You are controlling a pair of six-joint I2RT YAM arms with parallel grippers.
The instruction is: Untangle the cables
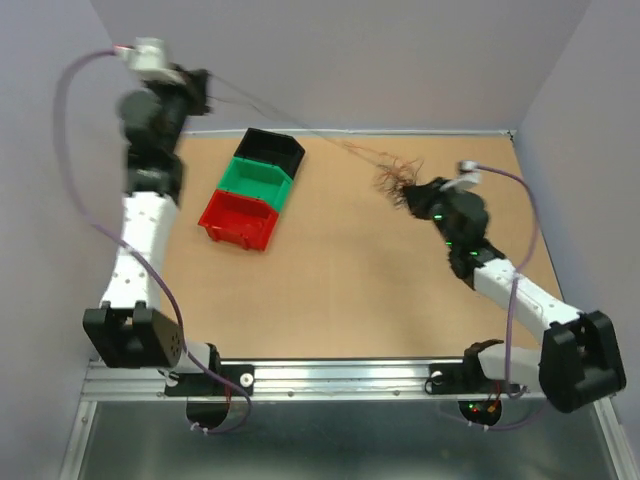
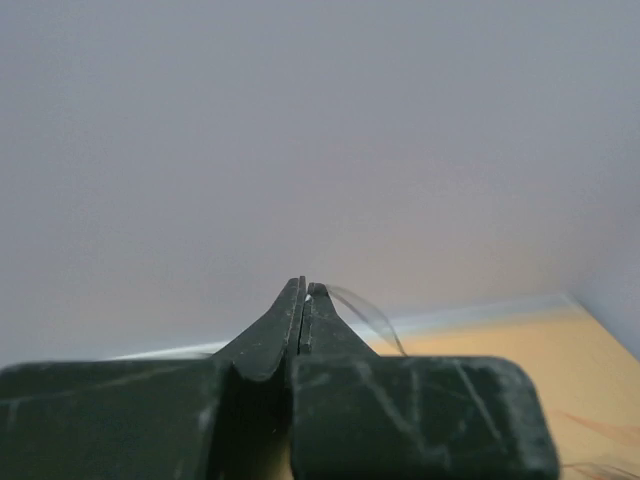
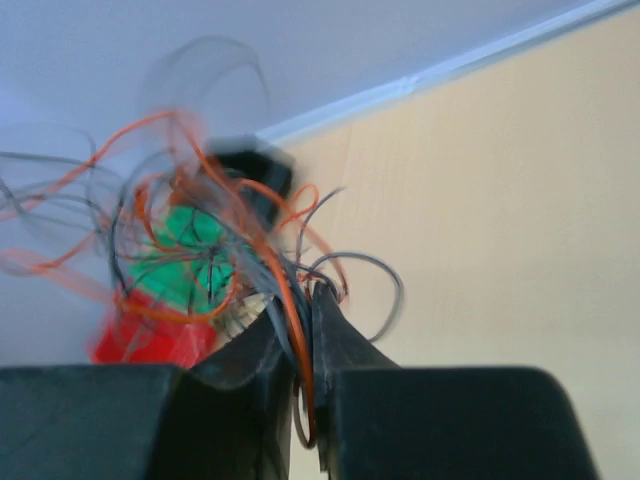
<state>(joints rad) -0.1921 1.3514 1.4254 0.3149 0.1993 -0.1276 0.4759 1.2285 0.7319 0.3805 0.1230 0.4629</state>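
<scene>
Top view: the wiry bunch of hair-thin red, orange-brown and dark cables (image 1: 393, 176) is hanging at about 2 o'clock over the tan wooden table (image 1: 350, 290), right at the tip of the right claw (image 1: 412, 196). The bunch is hanging well above the table.

Right wrist view: the right claw (image 3: 305, 300) is pinching the cables (image 3: 200, 240). An orange strand and a grey one are running between its nearly touching fingers. The rest is fanning out in blurred loops toward 10 o'clock.

The left claw (image 1: 200, 88) is hanging high past the table's 10 o'clock corner, against the grey wall. Thin strands are stretching taut from it toward 4 o'clock, into the bunch.

Left wrist view: the left claw (image 2: 305, 292) is fully closed, fingers pressed together. A fine dark strand is coming out at the tip and curving away to 4 o'clock.

Three small plastic bins are lying in a touching diagonal row at about 10 o'clock on the table, well apart from the bunch:
- black plastic bin (image 1: 270, 150), farthest
- green plastic bin (image 1: 258, 180), in the middle
- red plastic bin (image 1: 238, 218), nearest
</scene>
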